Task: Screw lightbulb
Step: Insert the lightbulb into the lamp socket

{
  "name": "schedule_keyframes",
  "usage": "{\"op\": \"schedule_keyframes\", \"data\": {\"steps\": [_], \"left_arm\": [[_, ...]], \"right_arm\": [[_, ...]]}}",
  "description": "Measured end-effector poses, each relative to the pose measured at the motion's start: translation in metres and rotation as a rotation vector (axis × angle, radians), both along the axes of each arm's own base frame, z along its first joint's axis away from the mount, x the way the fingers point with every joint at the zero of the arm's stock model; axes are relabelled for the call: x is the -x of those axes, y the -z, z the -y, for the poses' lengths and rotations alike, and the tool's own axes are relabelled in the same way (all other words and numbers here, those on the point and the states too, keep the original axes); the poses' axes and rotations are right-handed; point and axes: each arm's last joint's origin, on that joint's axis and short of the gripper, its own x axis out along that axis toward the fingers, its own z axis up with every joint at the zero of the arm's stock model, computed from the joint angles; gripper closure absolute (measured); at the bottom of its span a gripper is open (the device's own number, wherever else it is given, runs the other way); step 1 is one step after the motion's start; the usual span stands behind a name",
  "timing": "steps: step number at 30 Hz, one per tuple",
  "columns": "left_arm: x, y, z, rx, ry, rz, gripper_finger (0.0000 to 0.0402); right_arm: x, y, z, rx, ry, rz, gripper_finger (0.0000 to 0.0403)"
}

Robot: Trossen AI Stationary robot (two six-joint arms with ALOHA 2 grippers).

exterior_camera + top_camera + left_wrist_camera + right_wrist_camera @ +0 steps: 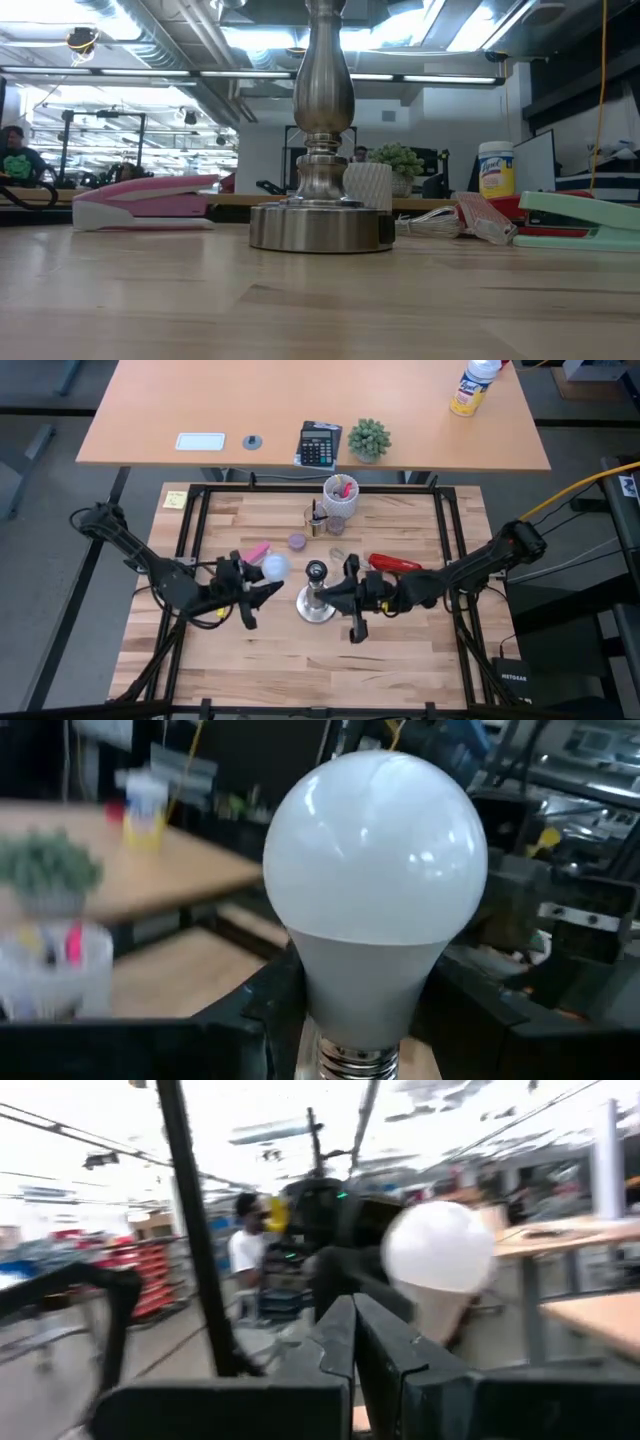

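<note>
The left gripper [262, 582], closed on the bulb [275, 568], holds it just left of the empty stand [316, 596], nothing threaded yet; the right gripper [340, 605], fingers together and empty, is high above the table.

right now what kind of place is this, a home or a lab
Likely a robotics lab or workshop in an open office: a framed wooden table, an office desk holding a calculator, and exposed ceiling ducts overhead.

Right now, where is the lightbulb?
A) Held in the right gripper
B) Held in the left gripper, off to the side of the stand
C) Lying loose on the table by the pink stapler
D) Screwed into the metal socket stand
B. The high view shows the lightbulb at the left gripper, apart from the socket stand; the left wrist view shows it seated between that arm's fingers.
</note>
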Motion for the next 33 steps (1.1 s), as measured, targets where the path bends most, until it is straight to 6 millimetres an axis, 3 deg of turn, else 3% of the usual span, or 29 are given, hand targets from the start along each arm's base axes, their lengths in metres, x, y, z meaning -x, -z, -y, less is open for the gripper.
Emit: {"op": "schedule_keyframes", "data": {"steps": [9, 19, 33], "left_arm": [[-0.032, 0.001, -0.006, -0.193, -0.011, 0.073, 0.0243], [-0.049, -0.005, -0.026, -0.263, 0.071, 0.189, 0.0243], [-0.076, 0.014, -0.037, -0.326, 0.083, 0.184, 0.0243]], "right_arm": [[0.003, -0.003, 0.006, 0.035, 0.187, -0.021, 0.0393], [0.007, -0.013, 0.008, 0.078, 0.243, 0.071, 0.0393], [0.009, -0.017, 0.009, 0.083, 0.259, 0.113, 0.0393]]}}
